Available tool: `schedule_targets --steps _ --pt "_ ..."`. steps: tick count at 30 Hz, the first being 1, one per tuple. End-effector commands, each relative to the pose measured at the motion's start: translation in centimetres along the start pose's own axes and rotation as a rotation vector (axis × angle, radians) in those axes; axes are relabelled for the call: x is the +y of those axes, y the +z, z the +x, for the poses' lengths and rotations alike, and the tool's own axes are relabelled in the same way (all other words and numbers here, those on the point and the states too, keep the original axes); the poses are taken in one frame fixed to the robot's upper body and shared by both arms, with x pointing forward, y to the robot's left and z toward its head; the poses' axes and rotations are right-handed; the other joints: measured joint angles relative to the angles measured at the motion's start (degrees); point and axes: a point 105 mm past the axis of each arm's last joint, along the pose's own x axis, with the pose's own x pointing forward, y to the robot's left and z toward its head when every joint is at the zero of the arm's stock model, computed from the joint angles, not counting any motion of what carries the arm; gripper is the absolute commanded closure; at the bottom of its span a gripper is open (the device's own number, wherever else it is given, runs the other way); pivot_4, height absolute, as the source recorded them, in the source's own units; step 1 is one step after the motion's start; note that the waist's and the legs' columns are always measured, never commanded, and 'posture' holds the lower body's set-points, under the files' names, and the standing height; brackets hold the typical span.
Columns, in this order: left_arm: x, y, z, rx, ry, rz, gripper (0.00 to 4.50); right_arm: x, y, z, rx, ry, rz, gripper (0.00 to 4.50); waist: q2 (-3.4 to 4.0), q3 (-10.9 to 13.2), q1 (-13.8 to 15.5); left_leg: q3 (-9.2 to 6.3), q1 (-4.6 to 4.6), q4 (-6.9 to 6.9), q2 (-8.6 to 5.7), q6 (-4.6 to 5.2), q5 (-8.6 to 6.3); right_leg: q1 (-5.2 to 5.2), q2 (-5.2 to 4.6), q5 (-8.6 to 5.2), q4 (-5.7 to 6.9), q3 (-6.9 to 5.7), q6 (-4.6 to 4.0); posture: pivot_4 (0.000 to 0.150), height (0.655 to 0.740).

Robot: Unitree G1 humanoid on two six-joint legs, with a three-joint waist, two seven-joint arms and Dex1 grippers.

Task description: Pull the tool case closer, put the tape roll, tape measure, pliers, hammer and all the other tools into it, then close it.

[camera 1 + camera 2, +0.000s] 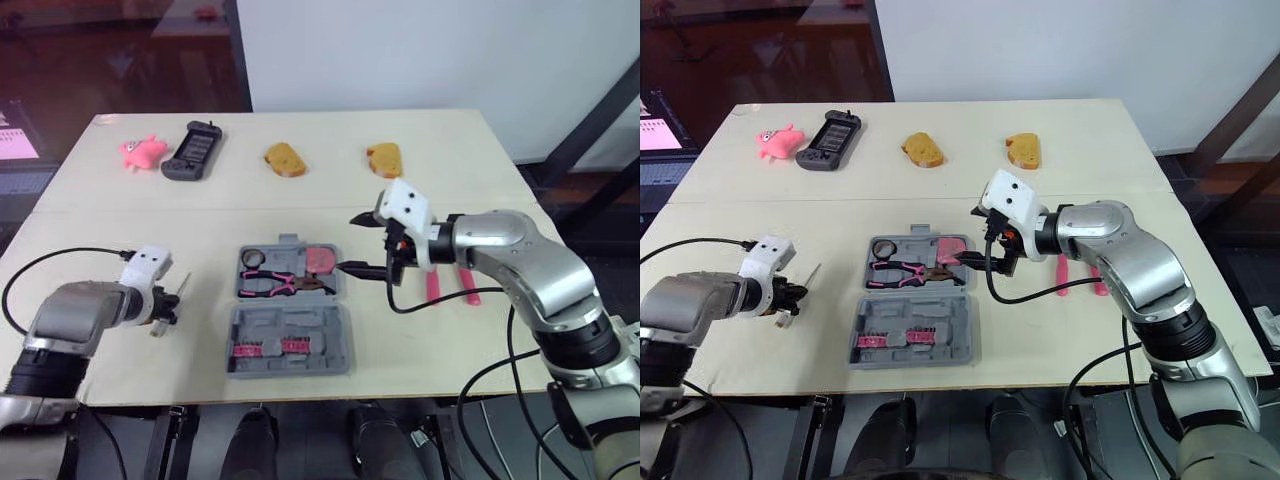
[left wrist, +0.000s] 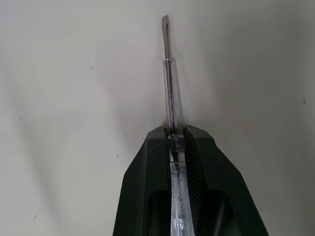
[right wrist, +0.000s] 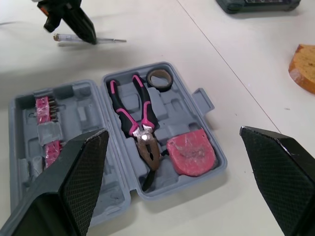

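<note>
Pale table (image 1: 450, 160), seam across the middle. Along the far edge, left to right: pink toy (image 1: 143, 151), black handheld (image 1: 193, 150), bread-like piece (image 1: 284, 159), second bread-like piece (image 1: 385, 158). Open tool case (image 1: 290, 320) sits front-centre. Pink-handled tools (image 1: 432, 287) lie toward the right edge.

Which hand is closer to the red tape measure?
Right. The right gripper hovers open beside the tape measure; the left gripper, holding a screwdriver, is past the case's other side.

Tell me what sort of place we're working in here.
Probably a robotics lab or test room, not a workshop: a plain pale table holds an open tool case plus unrelated props: a pink toy, a handheld game console, two bread slices.
</note>
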Motion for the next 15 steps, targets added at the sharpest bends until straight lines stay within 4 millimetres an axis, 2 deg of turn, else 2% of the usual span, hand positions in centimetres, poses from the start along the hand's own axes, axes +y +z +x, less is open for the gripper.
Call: schedule_targets --steps 1,2,7,11,15 --pt "-0.6 -2.0 0.5 0.073 -0.041 -0.064 4.47 0.0 1.1 -0.3 -0.025 -0.004 -0.047 0.00 0.00 0.0 0.0 0.00 0.00 0.00 0.00 0.00 0.00 0.00 0.00 0.00 0.00 0.00 0.00 0.150 0.7400" --pt "-0.5 -2.2 0.5 0.078 -0.040 -0.074 3.51 0.0 1.1 -0.3 -0.023 -0.005 -0.048 0.00 0.00 0.0 -0.1 0.00 0.00 0.00 0.00 0.00 0.00 0.00 0.00 0.00 0.00 0.00 0.00 0.150 0.7400" --pt "-0.8 -2.3 0.4 0.089 -0.048 -0.082 1.19 -0.2 1.1 -0.4 -0.016 -0.006 -0.053 0.00 0.07 0.0 -0.1 0.00 0.05 -0.02 0.00 0.01 0.00 0.00 0.02 0.00 0.03 0.01 0.00 0.150 0.7400" --pt "-1.0 -2.4 0.4 0.071 -0.059 -0.143 1.19 -0.3 1.2 -0.4 -0.016 -0.004 -0.057 0.00 0.08 0.0 -0.1 0.00 0.06 -0.02 0.00 0.01 0.00 0.00 0.03 0.00 0.03 0.01 0.00 0.150 0.7400" --pt "-0.9 -3.6 0.2 0.079 -0.041 -0.184 1.19 -0.2 1.2 -0.4 -0.016 -0.003 -0.058 0.00 0.08 0.0 -0.3 0.00 0.06 -0.02 0.00 0.01 0.00 0.01 0.02 0.00 0.03 0.02 0.01 0.150 0.7400"
